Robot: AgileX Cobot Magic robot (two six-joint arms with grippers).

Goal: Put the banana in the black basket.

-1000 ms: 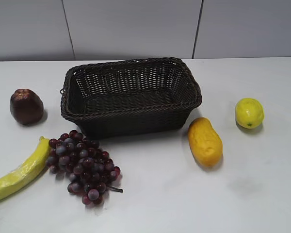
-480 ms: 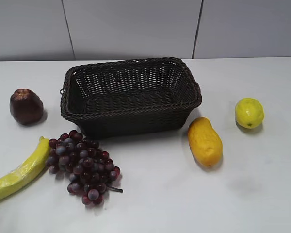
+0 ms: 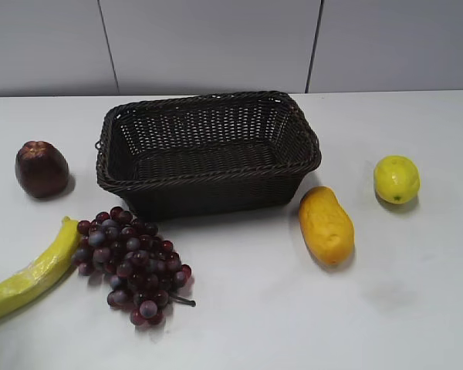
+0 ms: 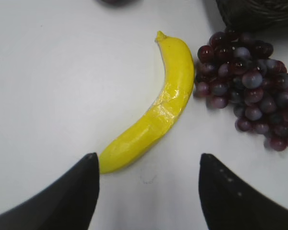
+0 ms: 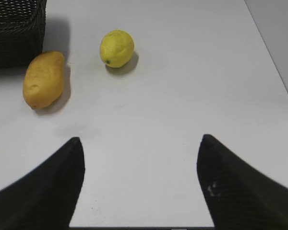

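A: L wrist view, bottom edge: left gripper (image 4: 146, 165) w/ fingers spread wide, nothing between them. Banana (image 4: 156, 108) runs from lower centre up to mid-top of that frame, its near end just beside the left finger (image 4: 81, 187).

B: R side?

A: Right gripper (image 5: 141, 148) also wide apart, empty, over bare table (image 5: 192, 86). Not near the job.

B: Where's the banana in the exterior view?

A: Lower left corner (image 3: 31, 276), partly cut by the frame edge. Its upper tip sits right against the grapes (image 3: 131, 262). Black basket (image 3: 208, 150) is upper centre, empty, well apart from it.

B: How'll it handle?

A: My guess: light, stiff, smooth and a bit glossy, so could slip or roll in the jaws. Take it across the mid-body, at the thick part, away from the grape side. Grabbing near the tip risks dragging grapes.

B: Count?

A: 1 banana, 1 basket, 1 grape bunch, 1 dark red apple (image 3: 41, 168) at left, 1 orange-yellow oval fruit (image 3: 326, 226) at right of centre, 1 lemon (image 3: 396, 179) far right.
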